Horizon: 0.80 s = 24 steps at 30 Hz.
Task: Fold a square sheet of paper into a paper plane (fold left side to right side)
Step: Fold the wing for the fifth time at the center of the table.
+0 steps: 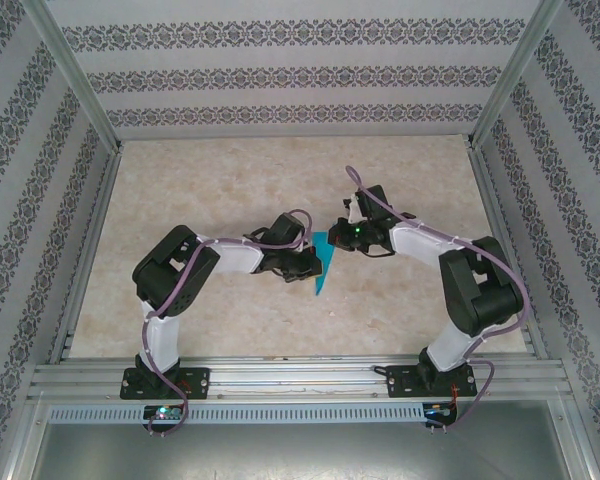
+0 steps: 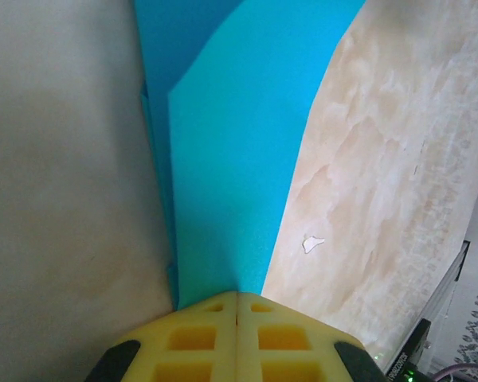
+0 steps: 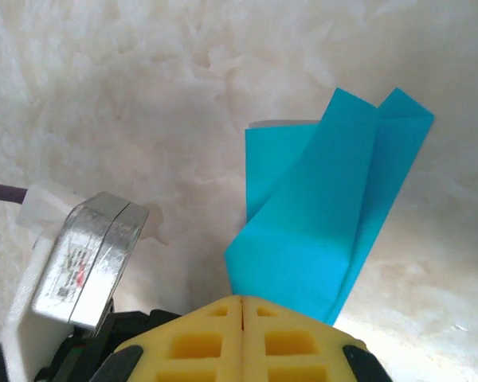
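The folded teal-blue paper (image 1: 325,268) is seen lying on the pale marbled table (image 1: 230,180), near its middle and between the two arms, which are bent inward towards each other from either side. From above it is shown as a narrow wedge, wider at the far end and drawn to a sharp point at the end nearer the arm bases. In the left wrist view the paper is made up of overlapping layers: a lighter, broad flap is laid over a darker strip along one long edge, and the whole shape is narrowed towards the fingertips. The yellow fingers of the left gripper (image 2: 237,296) are pressed together with no gap between them, and the narrow end of the paper is met right at their seam; whether the paper is nipped there or merely touched cannot be told. In the right wrist view the paper is seen creased lengthwise, with slanted flaps stacked on a flatter under-layer and two short pointed corners at its far end. The right gripper (image 3: 243,306) is likewise closed tight, its tips held above the paper, clear of it. A white and silver block (image 3: 80,255) with a purple cable is seen just beside these fingers.
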Tool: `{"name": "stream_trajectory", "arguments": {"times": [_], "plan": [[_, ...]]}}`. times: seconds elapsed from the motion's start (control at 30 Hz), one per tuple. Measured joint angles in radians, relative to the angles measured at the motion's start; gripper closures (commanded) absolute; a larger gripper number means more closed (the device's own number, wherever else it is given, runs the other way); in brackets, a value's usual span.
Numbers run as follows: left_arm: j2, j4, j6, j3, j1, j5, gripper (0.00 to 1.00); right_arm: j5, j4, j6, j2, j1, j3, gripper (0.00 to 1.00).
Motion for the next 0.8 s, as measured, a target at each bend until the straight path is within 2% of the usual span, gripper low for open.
{"name": "stream_trajectory", "arguments": {"times": [0.5, 0.8], "plan": [[0.026, -0.141, 0.037, 0.1, -0.026, -0.065, 1.0, -0.016, 0.004, 0.018, 0.069, 0.042, -0.026, 0.98], [0.04, -0.201, 0.048, 0.143, -0.034, -0.086, 1.0, 0.009, -0.003, 0.02, 0.137, 0.042, 0.036, 0.98]]}}
